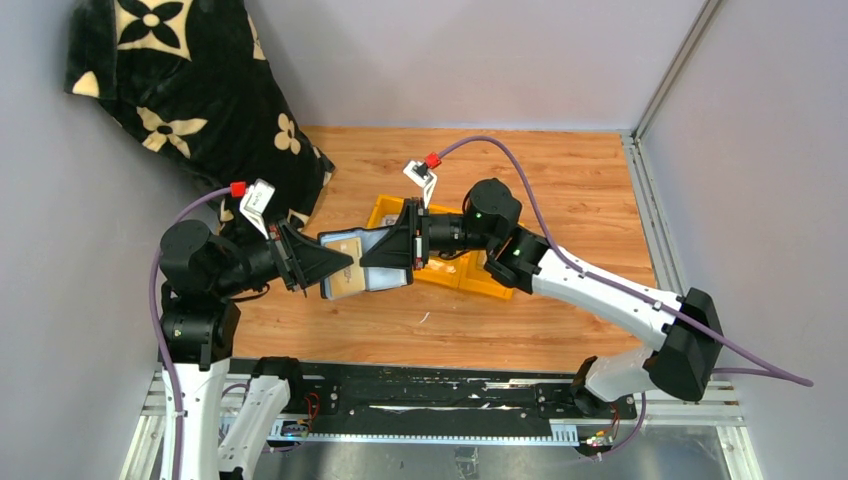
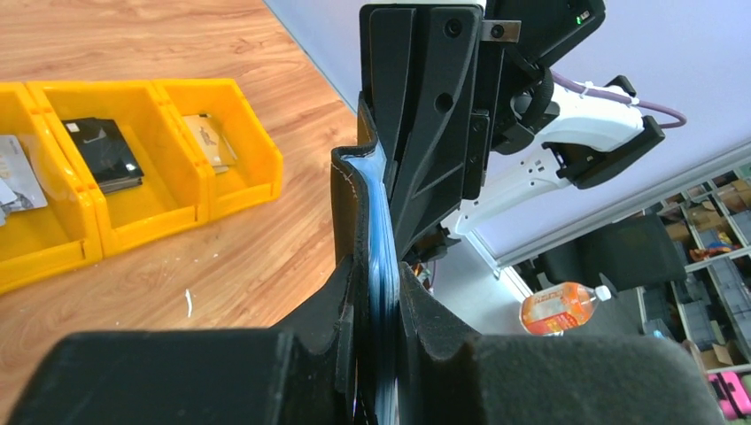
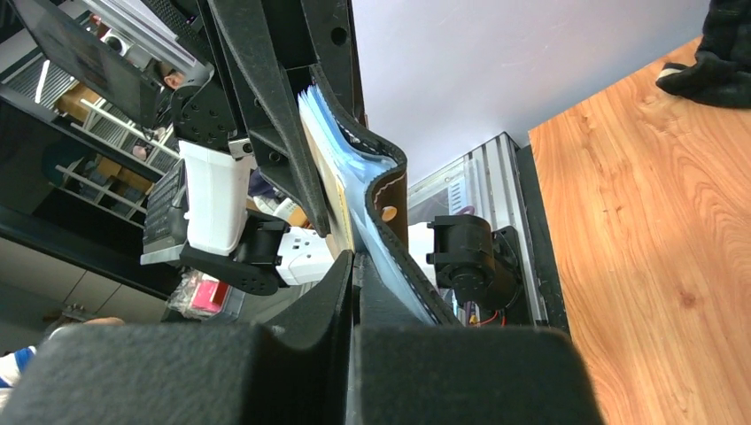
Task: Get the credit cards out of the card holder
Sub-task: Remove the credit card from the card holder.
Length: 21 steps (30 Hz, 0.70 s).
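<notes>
The card holder (image 1: pixel 388 278) hangs open in the air between both arms, black outside, pale blue inside. My left gripper (image 1: pixel 348 266) is shut on its left half; in the left wrist view my gripper (image 2: pixel 381 292) pinches the black edge and blue lining of the holder (image 2: pixel 350 204). My right gripper (image 1: pixel 365 258) reaches across the right half to the fold and is shut on the edge of a tan credit card (image 1: pixel 343 249) that sits in a pocket. In the right wrist view this card (image 3: pixel 344 217) runs into my shut right gripper (image 3: pixel 354 266), beside the holder (image 3: pixel 394 190).
A yellow three-compartment tray (image 1: pixel 480 285) stands on the wooden table behind the holder; it (image 2: pixel 230 186) holds a silvery card (image 2: pixel 18 173), a black card (image 2: pixel 106 150) and a tan card (image 2: pixel 208 137). A black flowered blanket (image 1: pixel 190 80) lies at the back left.
</notes>
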Motion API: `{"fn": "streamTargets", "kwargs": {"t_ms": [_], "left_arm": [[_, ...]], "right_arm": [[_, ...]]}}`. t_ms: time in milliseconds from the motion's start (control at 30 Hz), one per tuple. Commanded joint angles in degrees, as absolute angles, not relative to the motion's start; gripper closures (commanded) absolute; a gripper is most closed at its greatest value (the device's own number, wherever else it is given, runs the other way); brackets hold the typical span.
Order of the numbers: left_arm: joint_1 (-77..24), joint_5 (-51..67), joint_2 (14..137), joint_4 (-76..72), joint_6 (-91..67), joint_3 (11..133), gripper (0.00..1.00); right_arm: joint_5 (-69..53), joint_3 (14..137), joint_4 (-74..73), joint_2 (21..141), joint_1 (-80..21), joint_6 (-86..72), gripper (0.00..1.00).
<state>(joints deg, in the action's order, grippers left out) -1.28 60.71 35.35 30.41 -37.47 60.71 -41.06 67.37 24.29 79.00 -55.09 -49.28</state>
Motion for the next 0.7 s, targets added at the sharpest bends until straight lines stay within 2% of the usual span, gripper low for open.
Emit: {"fn": "streamTargets", "kwargs": {"t_ms": [0, 67, 167, 533, 667], "left_arm": [[-1.94, 65.59, 35.50, 26.72, -40.03, 60.64, 0.83], [-1.94, 67.01, 35.85, 25.57, -41.58, 60.48, 0.78], [-1.98, 68.32, 36.07, 23.44, -43.79, 59.90, 0.76], [-1.94, 70.68, 36.64, 21.34, -45.73, 61.48, 0.77], [-1.93, 70.19, 36.52, 21.48, -45.38, 61.60, 0.82]], "right_arm": [[-37.25, 66.07, 24.08, 77.85, -57.17, -46.79, 1.00], [-37.95, 64.12, 25.57, 76.49, -56.94, -46.74, 1.00], [-38.51, 61.88, 28.67, 74.86, -56.17, -48.05, 1.00], [-38.69, 56.05, 32.24, 70.63, -53.48, -50.80, 1.00], [-38.38, 55.05, 31.88, 69.05, -53.18, -50.52, 1.00]]}}
